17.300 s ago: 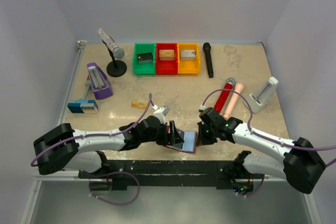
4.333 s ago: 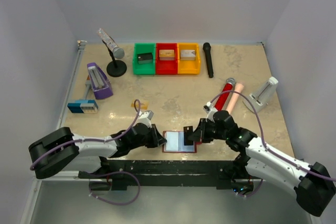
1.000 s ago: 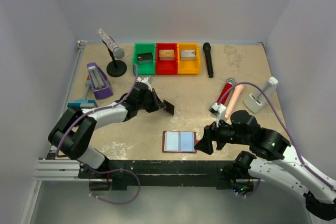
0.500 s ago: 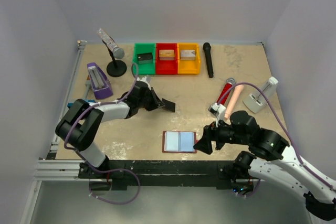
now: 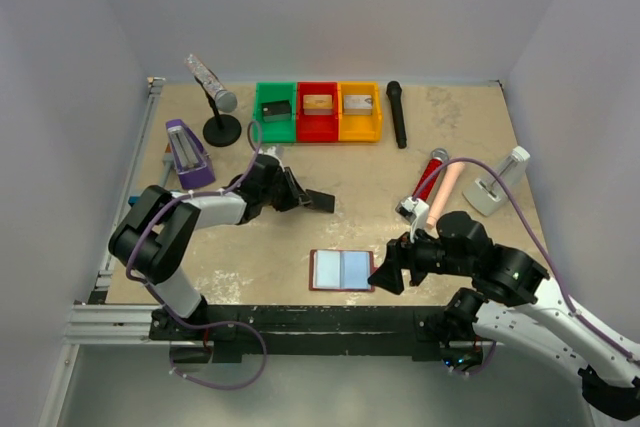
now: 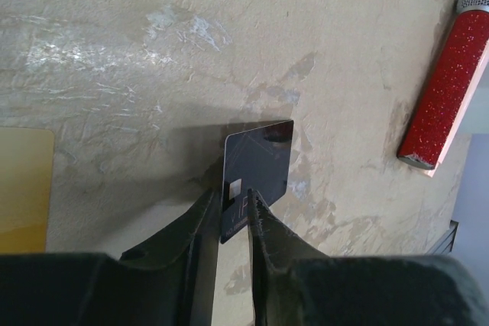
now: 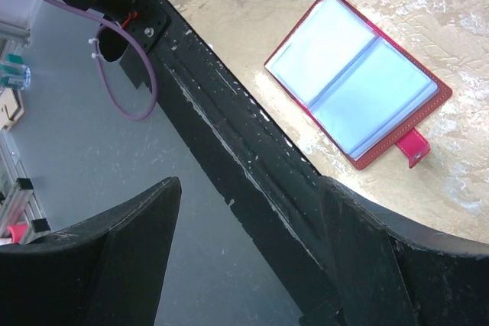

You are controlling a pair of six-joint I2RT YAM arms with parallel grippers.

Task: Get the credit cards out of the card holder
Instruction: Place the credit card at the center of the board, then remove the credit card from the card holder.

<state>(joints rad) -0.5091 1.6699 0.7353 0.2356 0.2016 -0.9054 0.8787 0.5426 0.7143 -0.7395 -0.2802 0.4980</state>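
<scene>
We've gold card (image 6: 23, 188) out lower left; left gripper (image 6: 229, 198), narrow, straddles black card (image 6: 260, 166), grip unclear; right gripper (image 7: 248, 188) wide; holder (image 7: 359, 85) open.

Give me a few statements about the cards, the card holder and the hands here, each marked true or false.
1. The card holder lies open on the table, light blue inside up. True.
2. The right hand is shut on the card holder. False: its fingers stand wide open, holding nothing.
3. The black card has its near end between the left hand's fingers. True.
4. The gold-tan card sits inside the card holder. False: it lies on the table, beside the black card.
</scene>
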